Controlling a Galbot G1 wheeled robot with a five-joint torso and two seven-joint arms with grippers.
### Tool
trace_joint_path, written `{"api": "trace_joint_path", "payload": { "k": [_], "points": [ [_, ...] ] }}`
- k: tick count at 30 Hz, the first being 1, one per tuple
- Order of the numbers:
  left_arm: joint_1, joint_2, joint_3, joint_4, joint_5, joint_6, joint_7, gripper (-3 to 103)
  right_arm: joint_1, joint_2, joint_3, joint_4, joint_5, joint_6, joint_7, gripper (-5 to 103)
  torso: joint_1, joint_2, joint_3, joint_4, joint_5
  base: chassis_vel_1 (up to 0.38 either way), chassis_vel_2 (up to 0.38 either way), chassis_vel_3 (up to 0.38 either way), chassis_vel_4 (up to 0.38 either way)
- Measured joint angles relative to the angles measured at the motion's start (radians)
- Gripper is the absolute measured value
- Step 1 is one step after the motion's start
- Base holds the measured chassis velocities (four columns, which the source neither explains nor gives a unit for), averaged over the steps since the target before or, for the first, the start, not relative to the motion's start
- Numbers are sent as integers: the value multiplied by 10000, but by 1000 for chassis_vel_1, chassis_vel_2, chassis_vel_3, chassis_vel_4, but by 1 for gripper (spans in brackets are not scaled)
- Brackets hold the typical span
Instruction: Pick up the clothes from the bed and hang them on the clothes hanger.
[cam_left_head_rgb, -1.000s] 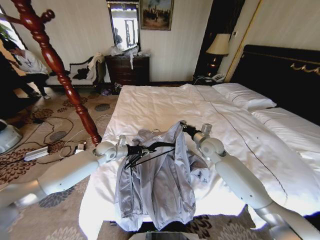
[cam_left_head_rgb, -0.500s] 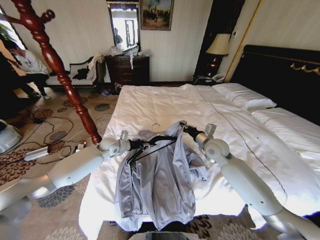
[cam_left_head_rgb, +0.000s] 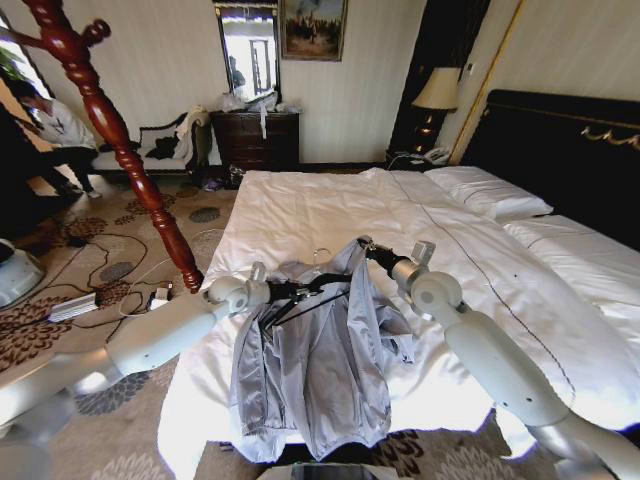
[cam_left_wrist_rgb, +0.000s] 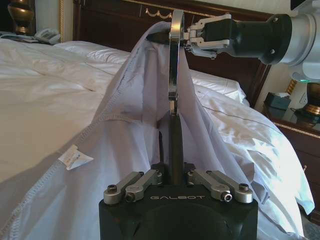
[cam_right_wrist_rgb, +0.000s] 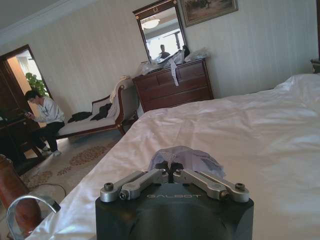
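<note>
The light grey jacket (cam_left_head_rgb: 320, 370) lies at the foot of the white bed (cam_left_head_rgb: 330, 200), its lower part hanging over the edge. My right gripper (cam_left_head_rgb: 367, 251) is shut on a pinch of its fabric (cam_right_wrist_rgb: 182, 159) and holds that part up like a tent (cam_left_wrist_rgb: 150, 90). Just to the left, my left gripper (cam_left_head_rgb: 292, 290) is shut on the black clothes hanger (cam_left_head_rgb: 320, 290). The hanger's bar (cam_left_wrist_rgb: 174, 140) stands between the left gripper's fingers. Its silver hook (cam_left_wrist_rgb: 175, 60) rises close to the right gripper (cam_left_wrist_rgb: 200, 37), clear of the lifted cloth.
A red-brown wooden coat stand (cam_left_head_rgb: 120, 140) leans at the left beside the bed. Cables and a power strip (cam_left_head_rgb: 90, 300) lie on the patterned carpet. A sofa (cam_left_head_rgb: 150, 145), a dresser (cam_left_head_rgb: 255, 135) and a lamp (cam_left_head_rgb: 435, 90) line the far wall. The black headboard (cam_left_head_rgb: 570, 140) stands at right.
My left gripper has carried the hanger a little to the right and up, further under the raised jacket. The right gripper still holds the fabric up in about the same place.
</note>
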Motion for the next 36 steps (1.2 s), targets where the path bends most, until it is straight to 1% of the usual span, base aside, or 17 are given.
{"api": "trace_joint_path", "payload": {
  "k": [2, 3, 6, 8, 10, 11, 12, 14, 19, 23, 28, 31, 36],
  "points": [
    [-18, -5, 2, -20, -23, 8, -17, 15, 0, -71, 13, 49, 20, -4, -12, 0, 0, 0, 0, 1, -2, 0, 0, 0, 0],
    [-101, -7, 64, -89, -111, 32, -39, 15, -2, -168, 74, 126, 83, -12, -21, 0, 0, 0, 0, 7, -1, 0, 0, 0, 0],
    [-257, -45, 251, -199, -236, 52, -49, 15, -7, -228, 166, 200, 245, -27, -18, 0, 0, 0, -1, 6, -1, 0, 0, 0, 0],
    [-360, -172, 428, -266, -319, 55, -124, 15, 2, -236, 213, 242, 346, -42, -12, 0, 0, 1, -1, 1, 1, 0, 0, 0, 0],
    [-364, -372, 494, -271, -473, -13, -278, 15, 10, -212, 237, 264, 373, -58, 4, 0, 0, 0, 0, 2, -2, 0, 0, 0, 0],
    [-364, -372, 494, -271, -473, -13, -278, 15, 10, -212, 237, 264, 373, -58, 4, 0, 0, 0, 0, 2, -2, 0, 0, 0, 0],
    [-323, -512, 478, -289, -689, -101, -414, 15, -10, -155, 257, 288, 387, -67, 32, 0, 0, 0, 0, 2, -2, 0, 0, 0, 0],
    [-252, -669, 363, -284, -867, -139, -578, 15, -85, -111, 277, 321, 401, -79, 64, 0, 0, 0, 0, 4, -2, 0, 0, 0, 0],
    [-161, -1117, -72, 193, -1070, -198, -995, 15, -286, -97, 284, 447, 392, -113, 87, 0, 0, 0, 0, 3, -1, 0, 0, 0, 0],
    [-204, -1345, -224, 444, -1290, -203, -1119, 15, -321, -17, 259, 529, 401, -128, 126, 0, 0, 0, 0, 2, -1, 0, 0, 0, 0],
    [-340, -1475, -122, 610, -1333, -205, -1190, 15, -328, 134, 199, 697, 520, -152, 182, 0, 0, 0, 0, 6, -2, 0, 0, 0, 0],
    [-437, -1660, 29, 774, -1349, -206, -1218, 15, -360, 231, 196, 876, 687, -193, 256, 0, -1, 0, 0, 2, -2, 0, 0, 0, 0],
    [-453, -1970, 36, 1092, -1525, -300, -1380, 15, -609, 229, 296, 1233, 775, -268, 279, 0, 0, 0, 0, 3, -3, 0, 0, 0, 0]
  ]
}}
